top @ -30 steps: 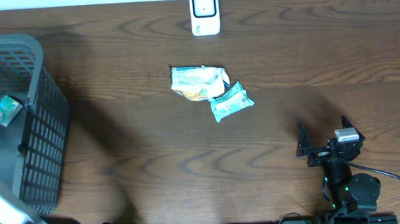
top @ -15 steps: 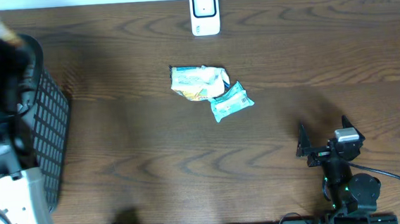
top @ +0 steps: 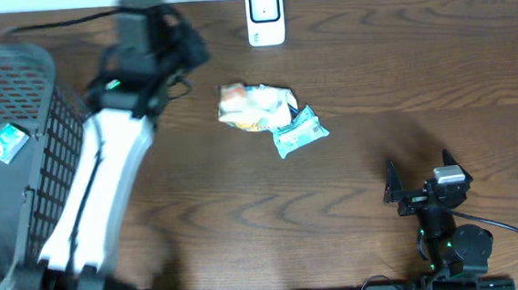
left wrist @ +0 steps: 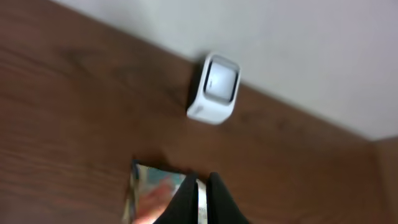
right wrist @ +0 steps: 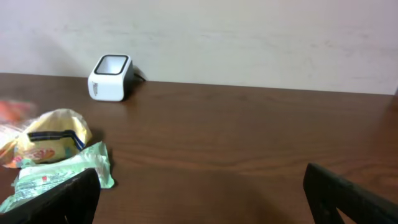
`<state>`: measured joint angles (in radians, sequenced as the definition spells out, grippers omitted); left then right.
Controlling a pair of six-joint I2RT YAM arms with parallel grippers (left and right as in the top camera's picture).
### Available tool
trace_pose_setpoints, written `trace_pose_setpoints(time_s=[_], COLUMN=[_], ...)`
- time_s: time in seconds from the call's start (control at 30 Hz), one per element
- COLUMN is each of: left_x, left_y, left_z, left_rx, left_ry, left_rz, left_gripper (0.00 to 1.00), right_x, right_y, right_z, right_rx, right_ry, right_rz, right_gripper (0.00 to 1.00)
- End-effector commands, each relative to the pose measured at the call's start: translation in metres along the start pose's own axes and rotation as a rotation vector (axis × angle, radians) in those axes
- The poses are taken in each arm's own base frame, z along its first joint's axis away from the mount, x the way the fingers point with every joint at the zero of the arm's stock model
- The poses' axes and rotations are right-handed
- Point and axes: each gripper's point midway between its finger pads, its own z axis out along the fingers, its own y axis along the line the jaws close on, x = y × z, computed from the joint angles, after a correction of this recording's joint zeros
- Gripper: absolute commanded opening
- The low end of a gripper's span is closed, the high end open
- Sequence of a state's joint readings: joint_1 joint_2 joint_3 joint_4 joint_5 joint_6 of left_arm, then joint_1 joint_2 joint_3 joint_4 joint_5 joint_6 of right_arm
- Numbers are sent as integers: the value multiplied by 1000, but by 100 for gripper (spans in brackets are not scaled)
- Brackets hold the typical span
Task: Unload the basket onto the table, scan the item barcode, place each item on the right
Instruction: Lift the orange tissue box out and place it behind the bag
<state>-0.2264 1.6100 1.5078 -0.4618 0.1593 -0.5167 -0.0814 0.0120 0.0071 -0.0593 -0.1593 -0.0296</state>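
A dark wooden table (top: 372,64) seen from above, with a white barcode scanner (top: 266,16) standing at its far edge by the wall. Just in front of the scanner, on the robot's side, lie a crumpled yellow snack packet (top: 261,104) and a pale green packet (top: 299,133), touching each other. The left arm reaches up the table, blurred, ending just left of the scanner. In its wrist view the left gripper (left wrist: 202,185) has its fingers pinched together, the scanner beyond them. A shiny packet (left wrist: 149,193) shows right beside the fingers; whether it is gripped cannot be told. Far to the scanner's left stands a grey mesh basket (top: 54,150) with another green packet (top: 7,142) inside. Well in front of the scanner and to its right, the right gripper (top: 417,175) hangs still well above the table with its fingers spread wide, holding nothing.
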Motion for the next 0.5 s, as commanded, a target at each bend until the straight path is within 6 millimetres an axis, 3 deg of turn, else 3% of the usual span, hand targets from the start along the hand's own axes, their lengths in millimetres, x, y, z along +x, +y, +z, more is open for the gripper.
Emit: trace_pose_setpoints(time_s=[0.0,0.1,0.2,0.3,0.47], left_x=[25,49,62,58,22], left_y=[5,21,33,34,35], left_z=[49,84,99,96,66], left_rx=[-21,-58,-85,-83,-65], left_ry=[84,153,195,188,99], left_rz=[82,80,75,105,179], left_gripper=[7,7,8,9,37], right_x=[0,0,0,0,0], right_y=[-2,-2,-2,-2,-2], right_z=[0,0,0,0,0], right_rx=[8,8,8,8,8], right_ry=[-1,-1,-1,-1,-1], right_rz=[14,14,14,14,14], right_gripper=[99,99,99,99,99])
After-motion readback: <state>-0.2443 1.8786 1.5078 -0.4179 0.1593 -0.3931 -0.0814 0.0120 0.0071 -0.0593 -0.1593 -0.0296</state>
